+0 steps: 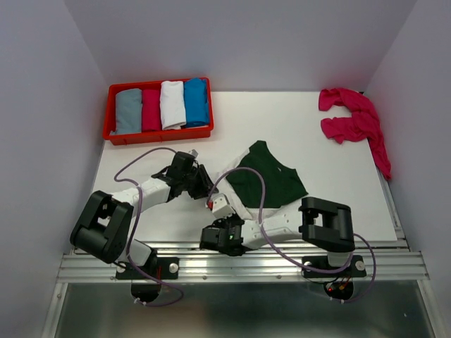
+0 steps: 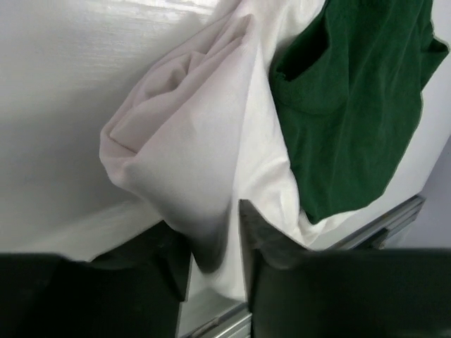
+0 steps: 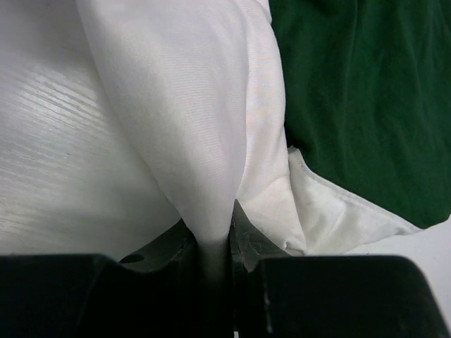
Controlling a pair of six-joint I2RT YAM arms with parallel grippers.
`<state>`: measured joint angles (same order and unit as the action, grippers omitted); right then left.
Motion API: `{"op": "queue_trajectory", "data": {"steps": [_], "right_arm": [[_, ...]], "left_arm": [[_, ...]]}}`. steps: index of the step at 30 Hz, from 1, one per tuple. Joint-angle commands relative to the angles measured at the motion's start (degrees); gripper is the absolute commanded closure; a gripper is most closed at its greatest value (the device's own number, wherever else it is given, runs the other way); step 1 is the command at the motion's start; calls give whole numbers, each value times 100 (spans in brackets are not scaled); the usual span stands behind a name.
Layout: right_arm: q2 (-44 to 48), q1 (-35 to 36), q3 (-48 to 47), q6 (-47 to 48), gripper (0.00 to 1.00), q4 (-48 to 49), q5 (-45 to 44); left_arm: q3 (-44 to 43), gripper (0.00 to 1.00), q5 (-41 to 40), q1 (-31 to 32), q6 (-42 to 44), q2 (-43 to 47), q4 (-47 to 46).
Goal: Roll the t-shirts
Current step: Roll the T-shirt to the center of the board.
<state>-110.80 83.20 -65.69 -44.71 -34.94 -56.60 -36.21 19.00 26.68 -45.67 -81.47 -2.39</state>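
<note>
The cream-white t-shirt with dark green parts lies crumpled in the middle of the table. My left gripper is at its left edge. In the left wrist view its jaws stand slightly open, with a loose white fold hanging between them. My right gripper is at the shirt's near left corner. In the right wrist view that gripper is shut on a pinched white fold, with green cloth to the right. A magenta-pink t-shirt lies bunched at the far right.
A red tray at the far left holds several rolled shirts in grey, magenta, white and blue. The metal rail runs along the near table edge close to both grippers. Walls close in the left, back and right.
</note>
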Motion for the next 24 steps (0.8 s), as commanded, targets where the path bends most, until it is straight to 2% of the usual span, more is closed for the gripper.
{"op": "queue_trajectory", "data": {"steps": [1,4,9,17,24], "right_arm": [[726,-233,503,356,99,863,631],[1218,-374,785,480,99,1408,1237],[1833,-761,1295,577,99,2060,2247],[2659,-1560,2086,262,99,3001,3865],[3406,-2298,2956,-301,99,3959,4911]], "left_arm": [[-352,49,-160,4,313,281,168],[-422,36,-221,4,383,386,230],[-650,30,-310,-4,489,597,546],[-1204,29,-661,-48,691,1045,1144],[-1249,29,-688,-57,709,1221,1268]]}}
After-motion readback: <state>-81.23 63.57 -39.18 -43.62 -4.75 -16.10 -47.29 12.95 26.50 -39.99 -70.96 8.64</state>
